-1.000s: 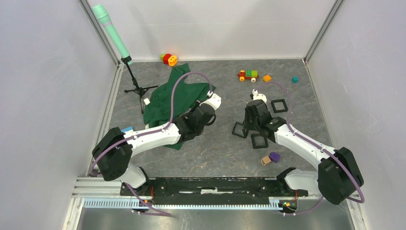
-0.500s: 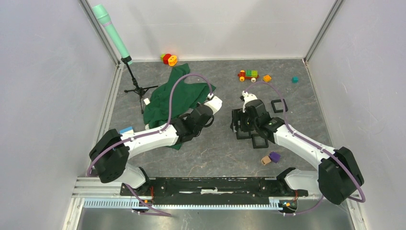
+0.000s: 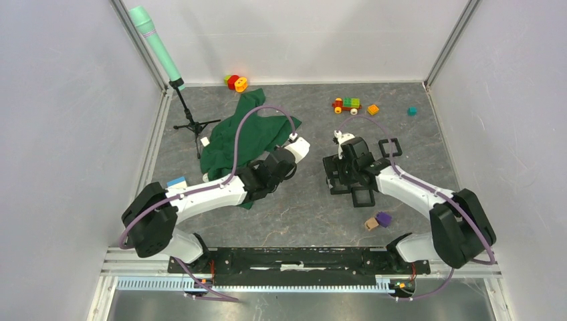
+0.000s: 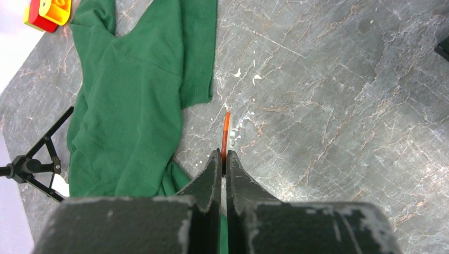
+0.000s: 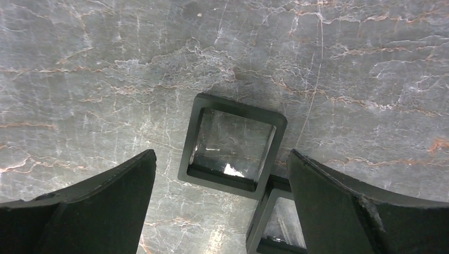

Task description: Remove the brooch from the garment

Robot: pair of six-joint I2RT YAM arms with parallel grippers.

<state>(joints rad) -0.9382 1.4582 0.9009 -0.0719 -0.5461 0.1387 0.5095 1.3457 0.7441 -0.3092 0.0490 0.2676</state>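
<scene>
Left gripper (image 4: pixel 223 157) pinches a thin orange sliver (image 4: pixel 226 132) near the green garment (image 4: pixel 132 95).

Bright, even light falls from above, leaving soft shadows on the table (image 3: pixel 307 207). My wrist views are sharp; a small glint shows inside the black square frame (image 5: pixel 241 109).

No readable text, label, brand, number or sign appears on anything in these three views.
</scene>
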